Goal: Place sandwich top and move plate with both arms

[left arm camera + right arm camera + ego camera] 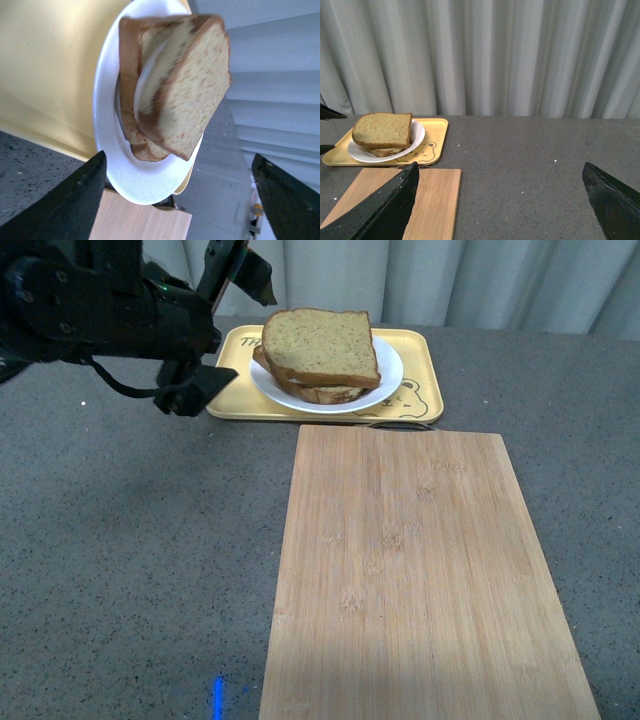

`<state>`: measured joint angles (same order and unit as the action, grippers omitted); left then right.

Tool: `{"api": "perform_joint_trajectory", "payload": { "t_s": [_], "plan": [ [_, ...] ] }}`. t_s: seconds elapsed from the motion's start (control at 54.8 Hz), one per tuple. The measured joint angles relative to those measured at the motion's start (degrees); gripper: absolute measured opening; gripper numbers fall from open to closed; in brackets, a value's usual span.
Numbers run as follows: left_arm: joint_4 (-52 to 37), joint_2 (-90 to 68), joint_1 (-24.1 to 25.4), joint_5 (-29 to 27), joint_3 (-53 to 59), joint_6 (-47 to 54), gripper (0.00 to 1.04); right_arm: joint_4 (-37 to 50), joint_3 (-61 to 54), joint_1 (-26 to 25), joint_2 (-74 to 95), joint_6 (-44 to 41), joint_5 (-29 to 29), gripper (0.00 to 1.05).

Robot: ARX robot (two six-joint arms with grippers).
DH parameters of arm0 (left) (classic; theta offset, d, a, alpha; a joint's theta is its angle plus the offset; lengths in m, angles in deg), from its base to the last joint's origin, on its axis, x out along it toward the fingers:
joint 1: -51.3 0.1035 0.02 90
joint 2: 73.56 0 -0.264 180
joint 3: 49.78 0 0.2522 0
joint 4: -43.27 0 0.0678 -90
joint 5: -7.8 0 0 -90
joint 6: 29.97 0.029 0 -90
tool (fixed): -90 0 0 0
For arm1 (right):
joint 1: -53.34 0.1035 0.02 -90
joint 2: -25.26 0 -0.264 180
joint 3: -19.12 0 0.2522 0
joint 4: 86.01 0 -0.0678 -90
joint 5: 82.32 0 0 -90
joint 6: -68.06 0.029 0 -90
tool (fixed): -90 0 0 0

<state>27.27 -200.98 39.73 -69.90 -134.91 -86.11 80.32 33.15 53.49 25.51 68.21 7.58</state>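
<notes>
The sandwich top (322, 345), a plain tan wholemeal slice with a darker crust, lay on the stacked sandwich, sitting slightly askew over the lower bread so that its corners overhung the layers beneath. The whole stack rested on the white plate (388, 383), and the plate stood on the yellow tray (420, 355) with the bear drawing, at the far side of the grey speckled table (130, 570). Just in front of the tray, and almost touching its near edge, a bamboo cutting board (420, 580) stretched toward the robot. The left gripper (222, 328) hung just beside the tray's left end, near the plate but apart from it; its fingers were spread wide with nothing between them, one above the tray's rear corner and the other (195, 390) low by the tray's front corner. From the left wrist view the sandwich top (195, 95) and a white layer under it showed between the two dark fingers (75, 200), with the plate (125, 175) rim beneath. The right gripper (502, 200) stood well apart from the sandwich, its jaws likewise wide and empty, looking across the table at the plate (415, 136), the tray (437, 135) and the curtain (520, 55) behind.
</notes>
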Motion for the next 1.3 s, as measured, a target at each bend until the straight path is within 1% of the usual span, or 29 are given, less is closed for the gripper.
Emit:
{"api": "perform_joint_trajectory", "payload": {
  "t_s": [0.073,0.091,0.128,0.219,0.292,0.328,0.365,0.401,0.42,0.456,0.474,0.493,0.511,0.529,0.566,0.602,0.712,0.839,0.858,0.894,0.931,1.186,1.296],
  "plan": [
    [0.8,3.7,0.0,-4.0,3.0,9.7,0.98,0.0,0.0,0.0,0.0,0.0,0.0,0.95],
    [1.0,4.1,-0.1,-4.7,3.4,10.4,0.98,0.0,0.0,0.0,0.0,0.0,0.0,0.95],
    [1.0,5.7,-0.3,-7.0,5.0,16.1,0.98,0.0,0.0,0.0,0.0,0.0,0.0,0.95],
    [-0.6,8.5,-0.5,-9.9,9.2,27.3,0.98,0.0,0.0,0.0,0.0,0.0,0.0,0.95],
    [-3.2,10.5,-0.7,-13.8,13.2,37.2,0.98,0.0,0.0,0.0,0.0,0.0,0.0,0.95],
    [-3.5,11.0,-0.8,-13.9,14.0,40.1,0.98,0.0,0.0,0.0,0.0,0.0,0.0,0.95],
    [-6.3,10.8,-1.0,-16.0,15.0,42.8,0.96,0.0,0.0,0.0,0.0,0.0,0.0,0.95],
    [-16.3,10.4,-1.0,-20.0,18.0,46.7,0.89,0.0,0.0,0.0,0.0,0.0,0.0,0.95],
    [-18.7,10.4,-1.0,-21.4,18.9,47.6,0.87,0.0,0.0,0.0,0.0,0.0,0.0,0.95],
    [-27.8,10.6,-0.7,-22.6,22.8,50.3,0.80,0.0,0.0,0.0,0.0,0.0,0.0,0.95],
    [-31.5,10.9,-0.4,-22.7,24.7,51.2,0.77,0.0,0.0,0.0,0.0,0.0,0.0,0.95],
    [-32.3,11.0,-0.3,-22.7,25.1,51.4,0.75,0.0,0.0,0.0,0.0,0.0,0.0,0.95],
    [-36.2,11.9,0.1,-22.7,27.5,52.1,0.71,0.0,0.0,0.0,0.0,0.0,0.0,0.95],
    [-37.4,12.3,0.3,-22.6,28.5,52.4,0.69,0.0,0.0,0.0,0.0,0.0,0.0,0.95],
    [-41.2,14.4,1.0,-22.4,32.0,53.4,0.62,0.0,0.0,0.0,0.0,0.0,0.0,0.95],
    [-42.8,16.4,1.4,-22.2,34.2,53.8,0.57,0.0,0.0,0.0,0.0,0.0,0.0,0.95],
    [-44.5,22.8,2.8,-20.8,40.4,54.7,0.39,0.0,0.0,0.0,0.0,0.0,0.0,0.95],
    [-44.6,28.1,4.3,-19.6,47.3,55.1,0.17,0.0,0.0,0.0,0.0,0.0,0.0,0.95],
    [-44.6,28.5,4.5,-19.5,47.8,55.1,0.15,0.0,0.0,0.0,0.0,0.0,0.0,0.95],
    [-44.5,30.4,4.9,-19.1,49.9,55.1,0.08,0.0,0.0,0.0,0.0,0.0,0.0,0.95],
    [-44.5,31.9,5.1,-18.6,51.2,55.1,0.03,0.0,0.0,0.0,0.0,0.0,0.0,0.95],
    [-41.4,43.5,7.0,-16.7,59.4,55.5,0.04,0.0,0.0,0.0,0.0,0.0,0.0,0.95],
    [-33.9,52.5,8.1,-15.5,61.6,55.5,0.04,0.0,0.0,0.0,0.0,0.0,0.0,0.95]
  ]
}}
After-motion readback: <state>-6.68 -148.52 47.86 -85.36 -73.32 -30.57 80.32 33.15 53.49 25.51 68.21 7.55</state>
